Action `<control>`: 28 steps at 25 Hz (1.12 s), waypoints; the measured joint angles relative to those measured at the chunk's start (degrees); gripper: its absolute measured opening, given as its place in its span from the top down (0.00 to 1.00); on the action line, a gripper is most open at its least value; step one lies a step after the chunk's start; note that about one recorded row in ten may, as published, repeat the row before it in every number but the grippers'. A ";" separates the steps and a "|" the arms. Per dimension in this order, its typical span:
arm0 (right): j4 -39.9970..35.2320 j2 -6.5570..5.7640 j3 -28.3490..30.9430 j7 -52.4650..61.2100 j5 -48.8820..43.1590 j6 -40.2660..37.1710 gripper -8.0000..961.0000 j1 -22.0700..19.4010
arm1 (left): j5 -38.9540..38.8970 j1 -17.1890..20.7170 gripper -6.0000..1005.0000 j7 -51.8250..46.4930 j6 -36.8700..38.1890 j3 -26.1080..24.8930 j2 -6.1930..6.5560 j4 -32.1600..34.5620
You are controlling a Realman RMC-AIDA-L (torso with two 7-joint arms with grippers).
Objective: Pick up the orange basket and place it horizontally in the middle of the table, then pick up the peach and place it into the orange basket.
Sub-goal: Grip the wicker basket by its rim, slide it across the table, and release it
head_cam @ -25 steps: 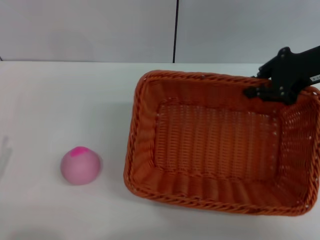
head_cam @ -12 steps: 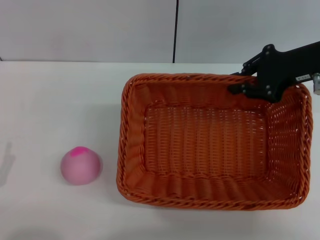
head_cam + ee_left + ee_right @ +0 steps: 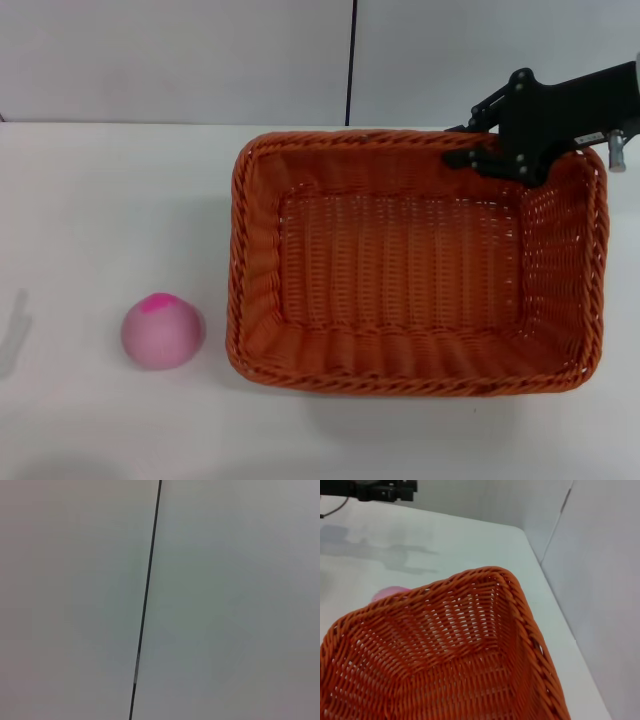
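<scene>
Head view: right gripper (image 3: 478, 150) fingers (image 3: 462, 158) clamp orange basket (image 3: 410, 265) rim.

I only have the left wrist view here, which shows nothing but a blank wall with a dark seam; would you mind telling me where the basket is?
Observer: The orange basket is tipped up, its far side off the table, to the right of centre in the head view.
Operator: Thank you. Is an arm on it?
Observer: Yes, the right gripper is at its far rim, near the right corner.
Operator: And the peach?
Observer: The peach lies on the table left of the basket, not touching it.
</scene>
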 joint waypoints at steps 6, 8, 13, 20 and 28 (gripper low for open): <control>2.37 0.19 -0.14 -2.02 0.04 1.26 0.77 0.17 | 0.00 0.66 0.24 -0.16 -0.64 0.05 -0.02 -0.26; 2.63 0.63 -0.25 -2.75 0.04 1.61 0.77 0.19 | 0.00 0.55 0.25 -0.18 -0.78 0.05 -0.02 -0.37; -0.75 2.52 -0.43 -3.05 -1.09 4.19 0.77 -1.33 | 0.00 0.26 0.25 -0.19 -1.09 0.10 -0.02 -0.42; -2.56 3.47 -0.59 -3.14 -0.35 5.07 0.76 -2.18 | 0.00 -0.07 0.27 -0.20 -1.59 0.14 -0.01 -0.42; -2.30 5.15 -0.79 -5.67 0.75 8.68 0.75 -2.56 | 0.00 -0.93 0.28 -0.20 -2.01 0.70 -0.01 -0.41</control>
